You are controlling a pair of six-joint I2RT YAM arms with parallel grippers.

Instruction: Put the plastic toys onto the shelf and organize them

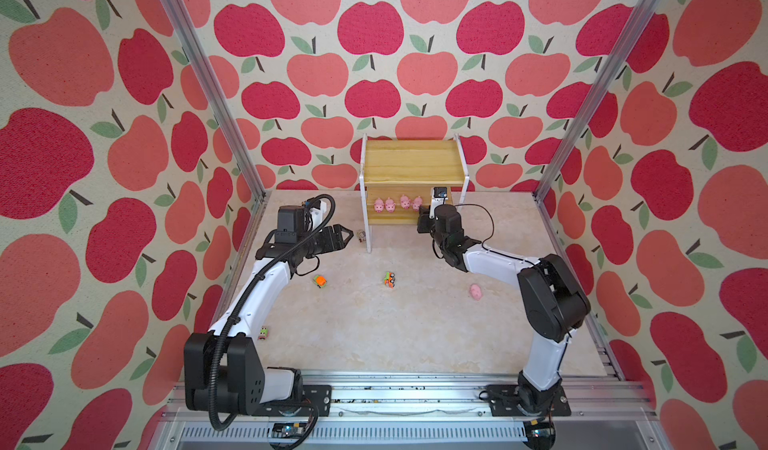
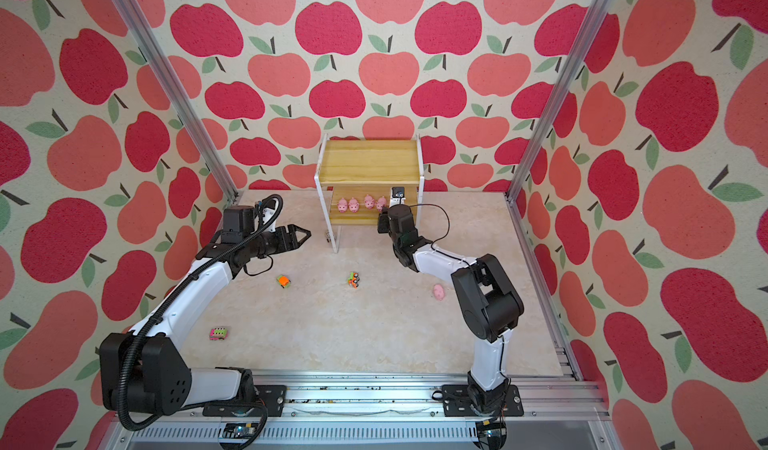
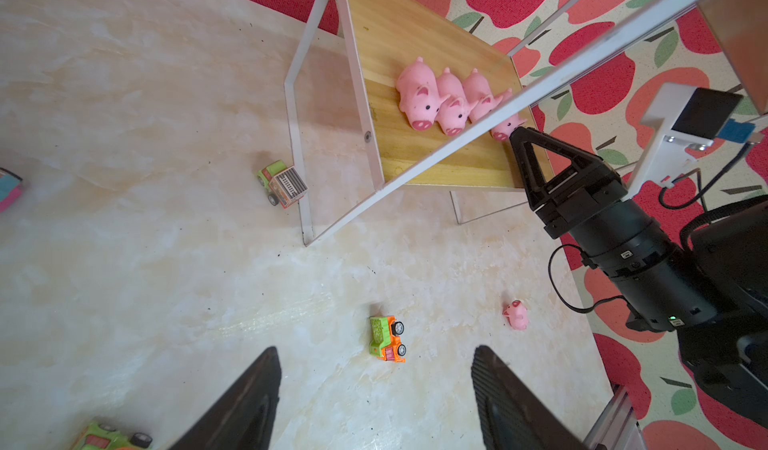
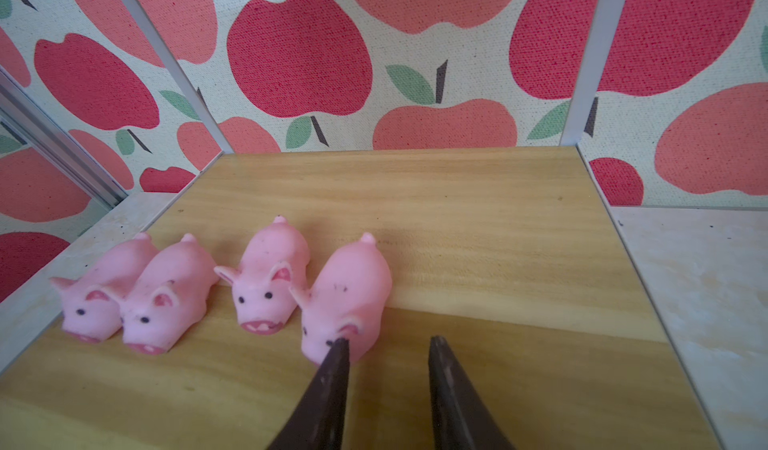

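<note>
Right gripper [image 4: 386, 344] jaws released, empty; one fingertip [image 4: 338, 350] touches the end pig [image 4: 347, 298] of four small pink rubber pigs [image 1: 397, 204] lined up on the lower board of the two-tier yellow-wood white-framed shelf [image 1: 411, 165]. Left gripper [image 3: 376, 349] jaws spread, empty, above the beige marble table [image 1: 415, 335]. Fifth pink pig [image 1: 476, 291], orange toy truck [image 1: 319, 280] and green-orange toy truck [image 1: 389, 279] lie on the table.

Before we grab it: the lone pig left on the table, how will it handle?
The lone pig probably squashes: its matte, rubbery look matches the four pigs on the shelf. Likely very light, since it is tiny beside that shelf. Its rounded body may roll or squirt out of a hard pinch.
</note>
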